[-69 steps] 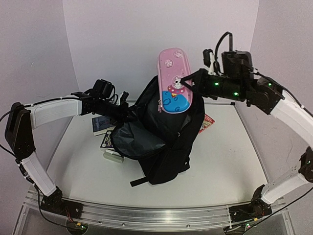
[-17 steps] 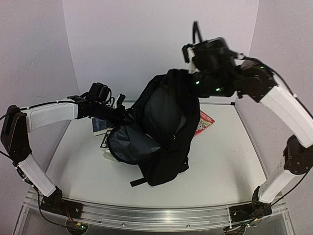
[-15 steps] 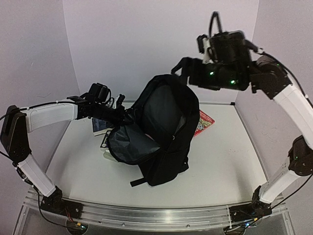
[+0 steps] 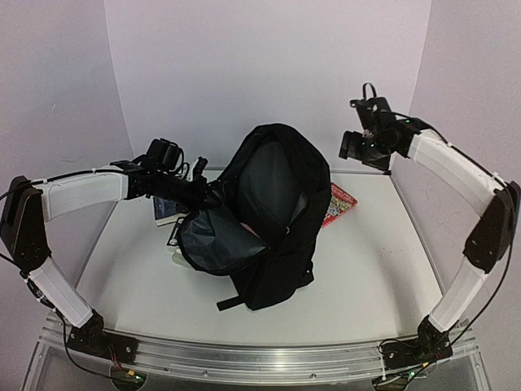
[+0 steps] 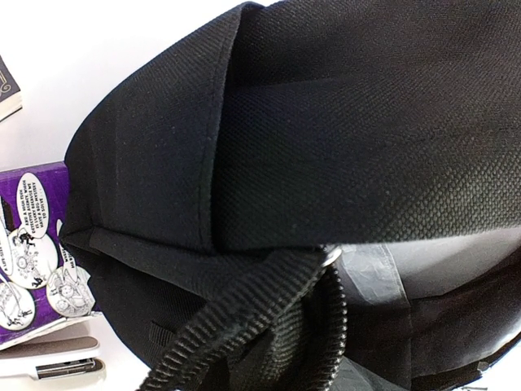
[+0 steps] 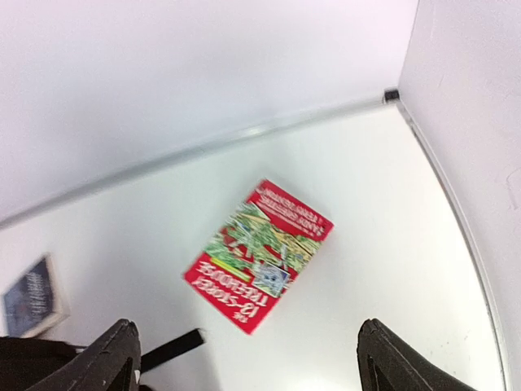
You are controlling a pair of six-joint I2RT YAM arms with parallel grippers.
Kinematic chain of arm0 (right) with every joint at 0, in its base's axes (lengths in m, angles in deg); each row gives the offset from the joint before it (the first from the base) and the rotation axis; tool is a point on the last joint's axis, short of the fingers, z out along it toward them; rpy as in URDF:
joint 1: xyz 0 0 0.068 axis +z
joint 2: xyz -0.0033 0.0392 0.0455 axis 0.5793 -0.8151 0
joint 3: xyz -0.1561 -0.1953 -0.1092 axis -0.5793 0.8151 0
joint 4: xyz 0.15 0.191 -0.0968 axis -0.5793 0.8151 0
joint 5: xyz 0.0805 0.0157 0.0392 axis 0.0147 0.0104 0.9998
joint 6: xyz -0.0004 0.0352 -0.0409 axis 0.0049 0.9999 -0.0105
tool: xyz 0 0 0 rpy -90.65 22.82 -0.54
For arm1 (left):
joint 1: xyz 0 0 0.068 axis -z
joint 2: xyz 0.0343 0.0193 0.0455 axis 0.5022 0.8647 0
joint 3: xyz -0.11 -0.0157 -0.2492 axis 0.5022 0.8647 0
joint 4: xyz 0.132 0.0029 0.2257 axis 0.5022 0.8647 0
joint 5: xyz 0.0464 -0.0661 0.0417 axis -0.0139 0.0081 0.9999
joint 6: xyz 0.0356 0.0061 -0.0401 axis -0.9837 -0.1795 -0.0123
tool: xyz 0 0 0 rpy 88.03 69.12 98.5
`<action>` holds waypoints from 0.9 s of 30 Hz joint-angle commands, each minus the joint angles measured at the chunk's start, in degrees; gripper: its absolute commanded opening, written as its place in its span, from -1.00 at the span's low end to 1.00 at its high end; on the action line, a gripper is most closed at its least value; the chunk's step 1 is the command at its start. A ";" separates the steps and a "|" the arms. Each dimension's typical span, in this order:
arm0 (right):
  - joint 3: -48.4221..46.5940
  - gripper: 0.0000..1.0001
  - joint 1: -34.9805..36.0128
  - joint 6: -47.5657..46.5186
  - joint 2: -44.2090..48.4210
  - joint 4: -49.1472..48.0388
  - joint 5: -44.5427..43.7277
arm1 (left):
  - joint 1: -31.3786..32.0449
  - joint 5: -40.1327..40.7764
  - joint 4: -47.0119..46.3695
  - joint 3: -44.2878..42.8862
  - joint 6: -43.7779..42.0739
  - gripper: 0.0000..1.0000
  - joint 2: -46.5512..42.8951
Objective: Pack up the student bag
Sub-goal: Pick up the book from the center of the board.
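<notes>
The student bag [image 4: 281,244], a big black backpack, stands propped in the middle of the table with its mouth gaping and grey lining [image 4: 216,240] showing. A sliver of pink [image 4: 254,232] shows inside. My left gripper [image 4: 202,186] is shut on the bag's rim at its left side. In the left wrist view black fabric [image 5: 326,122] and a webbing strap [image 5: 236,318] fill most of the frame, and the fingers are hidden. My right gripper [image 4: 350,151] [image 6: 248,366] hangs open and empty, high at the back right, above a red book [image 6: 260,252].
The red book [image 4: 340,204] lies flat beside the bag's right side. A dark book [image 4: 167,205], a purple comic [image 5: 28,261] and a white object [image 4: 186,261] lie by the bag's left side. Walls close the back and sides.
The right gripper carried the pink pencil case over the bag, reached into the mouth, came out empty, opened wider and drew back to the right. The left arm has stayed put.
</notes>
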State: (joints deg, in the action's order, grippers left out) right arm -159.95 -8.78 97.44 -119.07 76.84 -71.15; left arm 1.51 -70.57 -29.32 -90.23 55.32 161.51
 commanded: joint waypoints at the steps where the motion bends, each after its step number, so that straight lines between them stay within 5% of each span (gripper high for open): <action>1: -0.76 0.80 -0.38 -1.44 -9.72 -2.40 -3.67 | -0.19 -1.55 0.52 -1.80 -1.57 -1.00 -0.78; 19: -29.73 0.97 -0.41 -3.01 -48.91 -4.32 -2.60 | -0.22 -3.01 -1.02 -0.41 0.75 -0.99 0.68; 27: -32.76 0.97 -0.40 -3.68 -54.62 -3.93 -3.77 | -0.20 -2.49 -1.04 -0.12 1.10 -0.99 -0.64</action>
State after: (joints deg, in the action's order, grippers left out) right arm -190.84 -9.34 94.63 -173.12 72.30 -73.18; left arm 1.29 -71.88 -29.54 -90.23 56.00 161.91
